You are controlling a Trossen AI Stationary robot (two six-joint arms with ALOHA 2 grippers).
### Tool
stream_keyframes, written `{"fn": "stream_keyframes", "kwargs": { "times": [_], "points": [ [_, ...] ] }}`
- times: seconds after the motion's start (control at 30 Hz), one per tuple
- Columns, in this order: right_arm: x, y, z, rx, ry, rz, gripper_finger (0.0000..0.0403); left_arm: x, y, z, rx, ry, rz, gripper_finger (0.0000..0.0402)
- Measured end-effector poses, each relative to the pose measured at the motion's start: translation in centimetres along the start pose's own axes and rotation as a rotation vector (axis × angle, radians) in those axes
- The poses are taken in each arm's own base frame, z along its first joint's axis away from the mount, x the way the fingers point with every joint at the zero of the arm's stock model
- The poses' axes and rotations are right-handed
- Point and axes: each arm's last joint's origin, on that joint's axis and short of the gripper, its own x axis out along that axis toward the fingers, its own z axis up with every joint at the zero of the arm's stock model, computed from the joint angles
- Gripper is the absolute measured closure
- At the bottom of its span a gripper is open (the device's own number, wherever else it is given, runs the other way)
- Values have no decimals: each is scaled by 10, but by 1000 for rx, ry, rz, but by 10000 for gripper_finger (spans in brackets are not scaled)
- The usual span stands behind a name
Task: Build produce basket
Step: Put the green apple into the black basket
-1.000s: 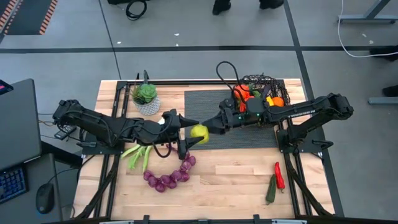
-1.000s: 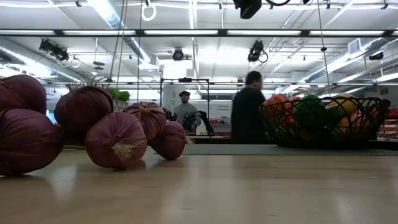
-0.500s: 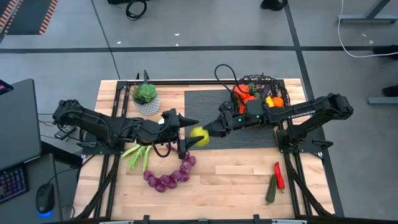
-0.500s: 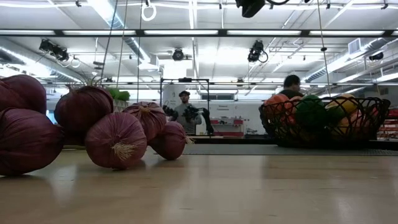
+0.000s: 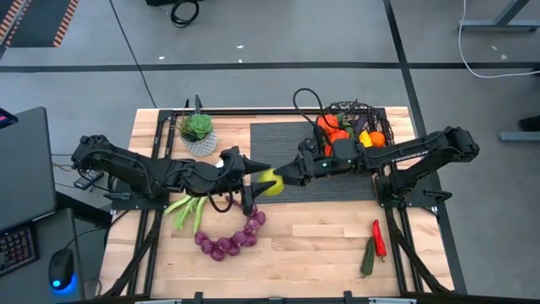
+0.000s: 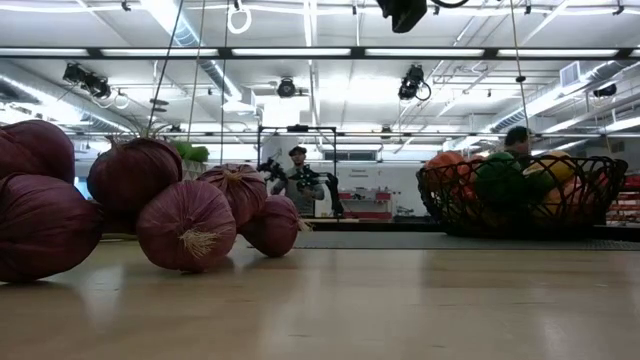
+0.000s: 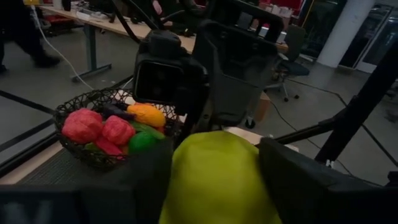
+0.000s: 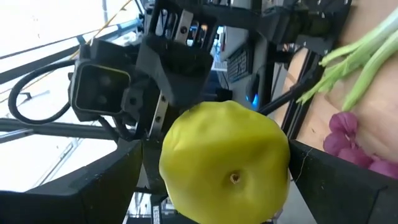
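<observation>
Over the table (image 5: 337, 241), the yellow-green apple (image 5: 270, 181) sits between both grippers, half hidden from above. The left gripper (image 5: 251, 184) clasps it (fingers flanking it); the right gripper (image 5: 285, 176) stands spread wide around it, contact unclear.

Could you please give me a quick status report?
Left gripper holds yellow-green apple mid-table. Right gripper open around it, handover under way. Basket part full behind right arm. Nothing in the way.

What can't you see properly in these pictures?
- High view: whether the right gripper touches the round yellow-green toy fruit; too small.
- Left wrist view: the fruit's lower part, cut off by the edge.
- Low view: the dark wire mesh basket hides its lower produce.
</observation>
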Motion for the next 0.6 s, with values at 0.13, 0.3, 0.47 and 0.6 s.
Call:
{"fn": "stream_keyframes", "kwargs": {
  "times": [0.13,0.3,0.47,0.6],
  "points": [
    [0,-1,0,-1,-17,-8,6,0,0,0,3,-1,4,212],
    [0,-1,0,1,-15,-15,7,0,1,1,3,-6,9,269],
    [0,-2,0,1,-17,-17,6,0,1,1,11,-4,2,308],
    [0,-2,0,1,-24,-18,8,0,1,1,7,-3,0,335]
  ]
}}
